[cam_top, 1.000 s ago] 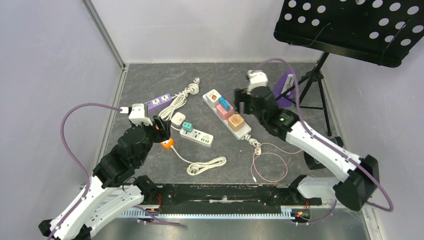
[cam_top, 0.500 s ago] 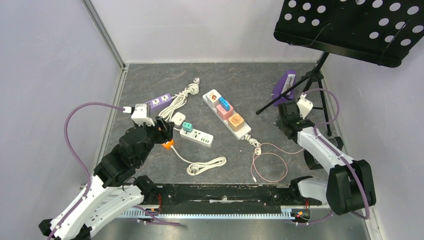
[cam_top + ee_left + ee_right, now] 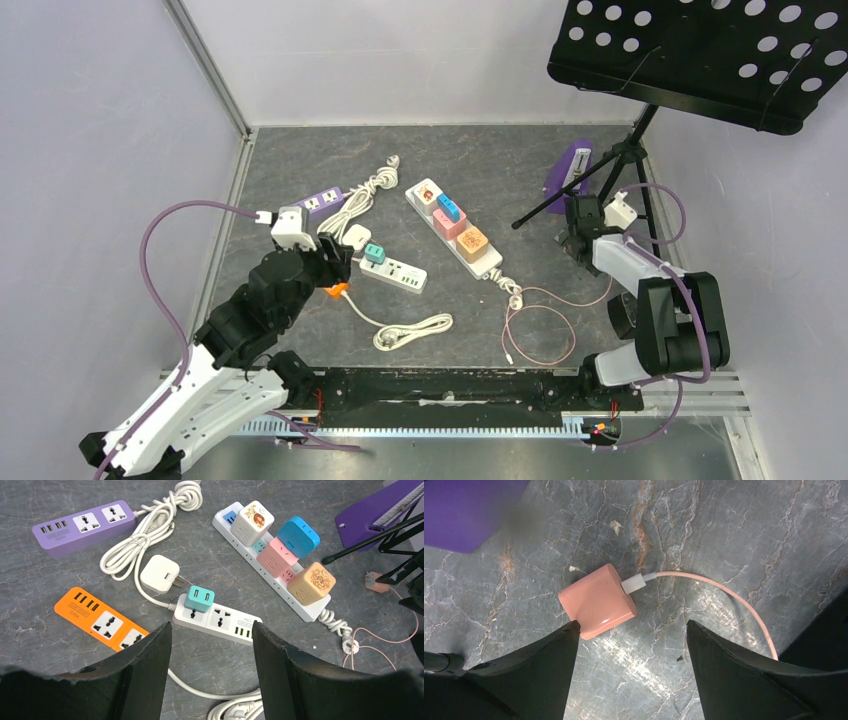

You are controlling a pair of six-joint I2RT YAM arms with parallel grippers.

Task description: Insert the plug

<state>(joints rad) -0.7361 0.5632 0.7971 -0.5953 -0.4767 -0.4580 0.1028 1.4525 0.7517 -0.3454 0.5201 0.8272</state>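
Observation:
A pink charger plug (image 3: pixel 596 601) with a pink cable (image 3: pixel 724 592) lies on the grey floor, its prongs pointing left. My right gripper (image 3: pixel 630 624) is open just above it, the left fingertip (image 3: pixel 569 630) at the plug's near edge, not gripping. In the top view the right gripper (image 3: pixel 577 222) is by the stand's legs and hides the plug. The plug also shows in the left wrist view (image 3: pixel 375 580). My left gripper (image 3: pixel 211 625) is open and empty above the small white power strip (image 3: pixel 217 620), which holds a teal adapter (image 3: pixel 199 598).
A long white strip (image 3: pixel 455 228) carries several cube adapters. A purple strip (image 3: pixel 318 204), an orange strip (image 3: pixel 335 290), a white charger (image 3: pixel 355 238) and a coiled white cord (image 3: pixel 412 332) lie at left. A music stand (image 3: pixel 700 50) and purple case (image 3: pixel 567 170) stand at right.
My right arm has swung from over the long white strip to the right and come down by the stand's legs over the pink plug. My left gripper has edged to the right.

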